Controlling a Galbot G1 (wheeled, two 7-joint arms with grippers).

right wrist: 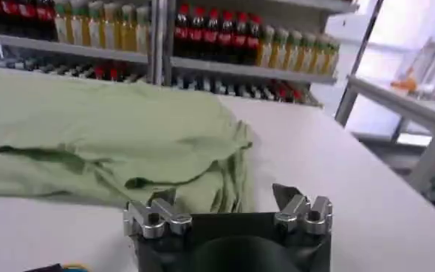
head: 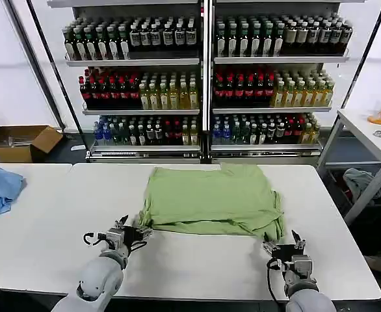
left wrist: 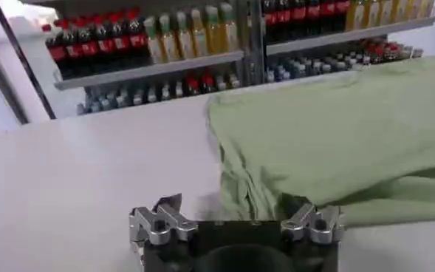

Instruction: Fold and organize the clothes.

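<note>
The clothes, one light green shirt, lie folded flat in the middle of the white table, with the near edge bunched in layers. My left gripper is open and low at the shirt's near left corner. In the left wrist view the shirt reaches in between the fingers of that gripper. My right gripper is open just in front of the near right corner. From the right wrist, the shirt's folded corner sits right ahead of the open gripper.
A light blue cloth lies on the left table. Shelves of bottles stand behind the table. A cardboard box sits on the floor at left. A side table stands right, with a grey-green garment below it.
</note>
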